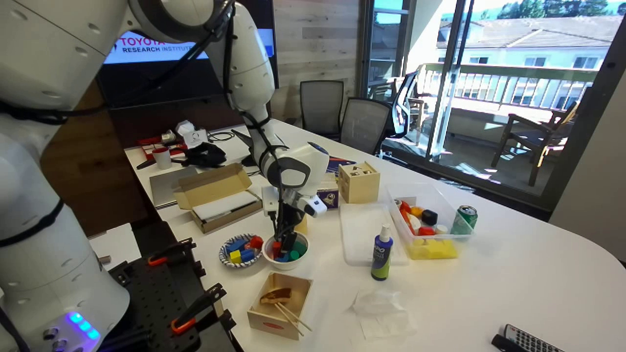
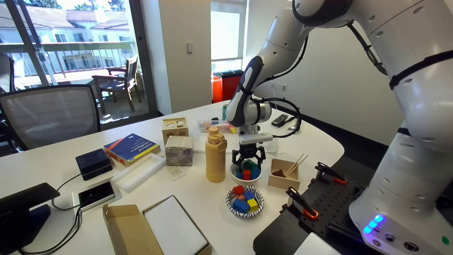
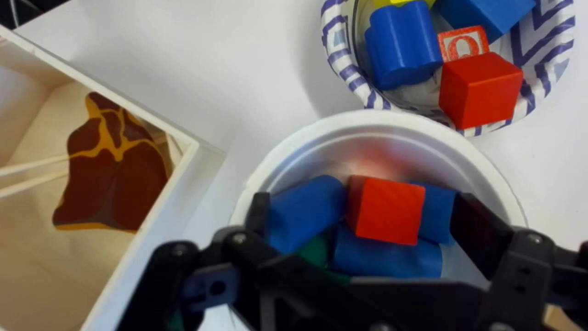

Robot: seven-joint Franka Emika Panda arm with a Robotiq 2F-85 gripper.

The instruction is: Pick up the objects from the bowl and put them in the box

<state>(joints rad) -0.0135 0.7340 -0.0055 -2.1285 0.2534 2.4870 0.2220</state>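
Observation:
The white bowl [image 3: 367, 120] holds several blocks: a red cube [image 3: 390, 211], blue pieces [image 3: 305, 209] and green ones. The bowl also shows in both exterior views [image 1: 287, 265] [image 2: 246, 182]. My gripper [image 3: 367, 216] reaches down into this bowl with its fingers spread wide, one on each side of the blocks. The red cube lies between the fingers, apart from both. A patterned bowl [image 2: 229, 203] beside it holds red, blue and yellow blocks [image 2: 252, 204]. The tan wooden box [image 1: 274, 325] stands close to the white bowl with a brown toy piece [image 3: 115, 170] and two sticks inside.
A yellow bottle [image 2: 215, 156] stands close behind the white bowl. A spray bottle [image 1: 382, 254], a clear bin [image 1: 440, 195] and a wooden cube with holes [image 1: 359, 183] stand farther off. A flat brown cardboard box [image 1: 225, 215] lies open beyond the patterned bowl.

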